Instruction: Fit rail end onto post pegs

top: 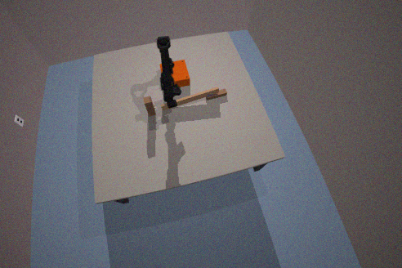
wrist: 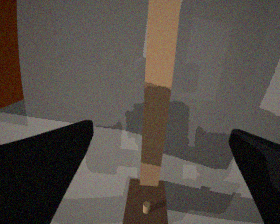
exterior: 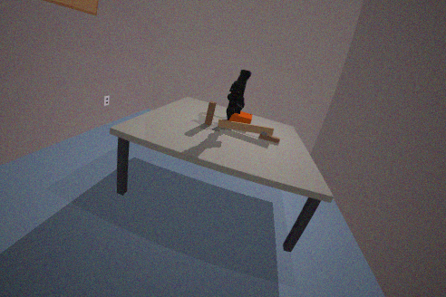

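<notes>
The tan rail slopes from the low footboard block, where its far end rests, down toward the table in front of the post. The bracket is too small to make out. The short brown post stands upright, with a gap to the rail's near end in the top view. One peg shows on the post in the wrist view; the other is not visible. My gripper is open above the rail's near part, one finger on each side of it in the wrist view, holding nothing.
An orange block stands behind the rail, beside the arm. The table carries long shadows of the arm, rail and post. Its front edge lies well in front of the rail.
</notes>
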